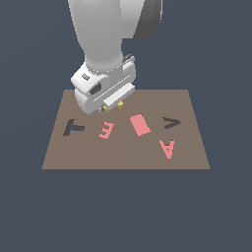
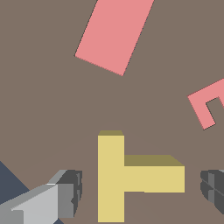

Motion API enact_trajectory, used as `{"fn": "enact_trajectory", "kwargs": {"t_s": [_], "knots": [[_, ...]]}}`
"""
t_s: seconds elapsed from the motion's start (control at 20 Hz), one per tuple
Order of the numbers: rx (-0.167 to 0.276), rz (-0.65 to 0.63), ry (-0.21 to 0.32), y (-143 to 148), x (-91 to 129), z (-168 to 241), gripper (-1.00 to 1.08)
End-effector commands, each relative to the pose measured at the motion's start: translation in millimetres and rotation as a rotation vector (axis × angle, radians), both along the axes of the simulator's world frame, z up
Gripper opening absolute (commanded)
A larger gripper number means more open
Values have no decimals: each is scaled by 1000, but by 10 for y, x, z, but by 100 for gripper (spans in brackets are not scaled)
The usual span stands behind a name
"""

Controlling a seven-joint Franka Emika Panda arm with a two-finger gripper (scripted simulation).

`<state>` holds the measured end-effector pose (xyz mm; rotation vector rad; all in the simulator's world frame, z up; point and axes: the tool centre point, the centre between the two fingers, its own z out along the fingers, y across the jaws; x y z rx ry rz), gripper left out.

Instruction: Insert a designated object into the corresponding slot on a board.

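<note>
Dark blue-grey ground; brown board (image 1: 125, 147) lying flat on it. Yellow piece (image 2: 127, 177): T-shaped, flat on the board near its far edge, under the gripper (image 2: 140, 188). In the wrist view its long bar runs across the line between the fingers and its stem points toward one finger (image 2: 212, 188). Jaws wide, either side of the piece, touching nothing. Dark T slot (image 1: 74, 127): near the board's left edge, well apart.

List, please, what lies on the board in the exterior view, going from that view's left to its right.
Dark T-shaped slot → pink E → pink rectangle → then, near the right, the pink A and the dark V-shaped recess, one roughly behind the other.
</note>
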<state>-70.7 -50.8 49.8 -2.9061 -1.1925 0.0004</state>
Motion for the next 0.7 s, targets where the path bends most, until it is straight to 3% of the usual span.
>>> {"fn": "enact_trajectory", "kwargs": {"t_s": [0.0, 0.55, 0.6, 0.65], "knots": [[0, 0, 0, 0, 0, 2, 100], [0, 0, 0, 0, -1, -199, 100], [0, 0, 0, 0, -1, -199, -100], [0, 0, 0, 0, -1, -199, -100]]}}
